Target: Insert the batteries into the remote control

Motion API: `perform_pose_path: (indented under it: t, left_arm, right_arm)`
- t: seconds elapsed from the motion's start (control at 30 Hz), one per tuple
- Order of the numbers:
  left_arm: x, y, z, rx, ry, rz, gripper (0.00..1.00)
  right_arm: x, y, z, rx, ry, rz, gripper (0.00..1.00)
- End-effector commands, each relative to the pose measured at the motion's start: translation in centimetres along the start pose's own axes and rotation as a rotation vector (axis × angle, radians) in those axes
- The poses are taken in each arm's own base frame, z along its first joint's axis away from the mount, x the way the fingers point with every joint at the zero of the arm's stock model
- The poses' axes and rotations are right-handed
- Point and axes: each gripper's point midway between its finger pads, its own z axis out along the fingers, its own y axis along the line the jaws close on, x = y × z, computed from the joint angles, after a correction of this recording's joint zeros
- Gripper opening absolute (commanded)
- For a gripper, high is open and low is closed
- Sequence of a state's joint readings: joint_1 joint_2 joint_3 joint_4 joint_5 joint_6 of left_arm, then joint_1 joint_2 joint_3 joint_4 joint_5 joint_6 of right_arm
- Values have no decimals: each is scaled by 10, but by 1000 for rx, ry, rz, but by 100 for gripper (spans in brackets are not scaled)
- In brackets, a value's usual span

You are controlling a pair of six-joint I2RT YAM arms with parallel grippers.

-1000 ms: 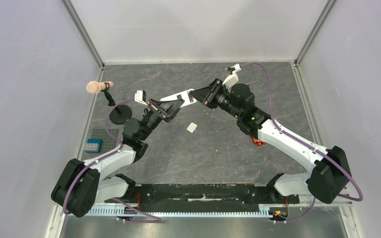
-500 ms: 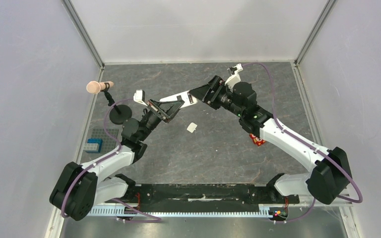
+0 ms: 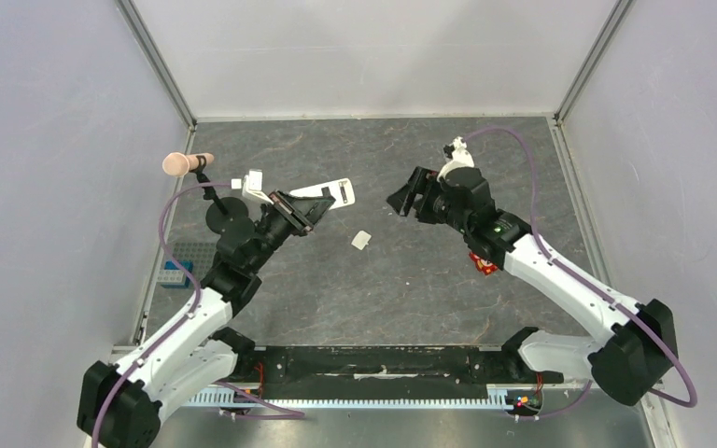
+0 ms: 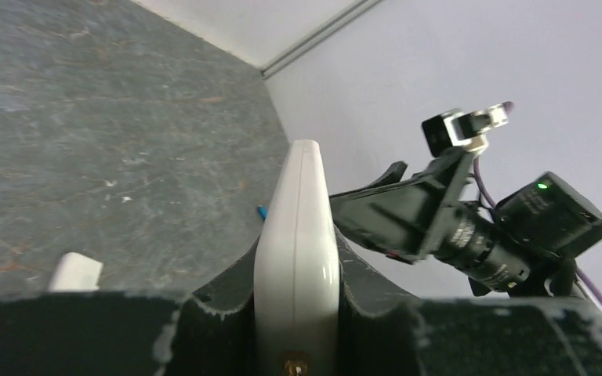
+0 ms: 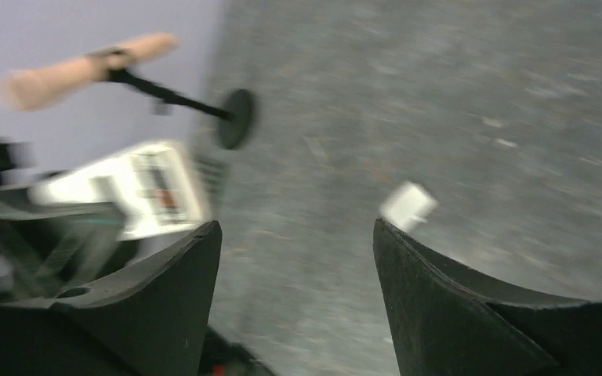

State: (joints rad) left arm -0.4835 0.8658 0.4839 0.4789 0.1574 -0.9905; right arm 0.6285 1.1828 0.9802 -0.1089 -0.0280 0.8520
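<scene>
Up off the table (image 3: 411,289), left of centre: holding remote control (image 3: 329,194) by one end in left gripper (image 3: 302,205), clamped tight, far end sticking out free toward right arm. Right gripper (image 5: 296,227) spread wide, nothing btwn fingers, well apart from remote. No batteries made out for sure; tiny blue speck (image 4: 261,211) on table past remote's edge, poss one of them, too small to tell. Small white cover piece (image 3: 361,240) lying loose on table btwn arms. Handling, by the look: light, stiff plastic shell, smooth and prob slippery, so expect twist under any push at free end. Best to pinch across long edges near middle, clear of battery bay. For batteries, expect tiny, hard, quick to roll; grip across mid-barrel, gently.
</scene>
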Motion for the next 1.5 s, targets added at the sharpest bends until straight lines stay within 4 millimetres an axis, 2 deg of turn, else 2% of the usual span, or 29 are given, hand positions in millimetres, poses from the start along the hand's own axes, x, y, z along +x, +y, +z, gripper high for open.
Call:
perform_pose_path:
  t: [0.0,0.13,0.2,0.33,0.47,0.57,0.8,0.87,1.0,1.23,1.47]
  left_arm:
    - [-7,15,-5,-115,17,147,2]
    - [7,15,-1,-97,88,134,2]
    - [14,17,3,-96,126,126,2]
    - [23,16,11,-83,195,119,2]
    - [30,9,16,-42,248,116,2]
    - [34,3,15,-11,282,121,2]
    - [40,9,13,-23,318,95,2]
    - [41,11,14,-30,327,90,2]
    - [36,10,16,-31,300,79,2]
    - [24,6,9,-52,252,107,2]
    - [16,-7,5,-30,238,111,2]
  right_arm:
    - [10,-134,-14,493,37,-208,75]
    - [-5,-226,-41,754,123,-185,76]
    - [-13,-259,-54,840,128,-162,76]
    - [-26,-298,-60,961,112,-148,77]
    - [-24,-324,-57,1034,200,-173,75]
    - [-18,-336,-54,1020,288,-204,75]
    - [-6,-356,-48,1020,407,-284,69]
    - [-6,-359,-47,1013,415,-296,64]
    - [4,-368,-43,973,468,-229,46]
    - [19,-377,-44,957,503,-163,42]
    - [39,-378,-34,891,564,-114,21]
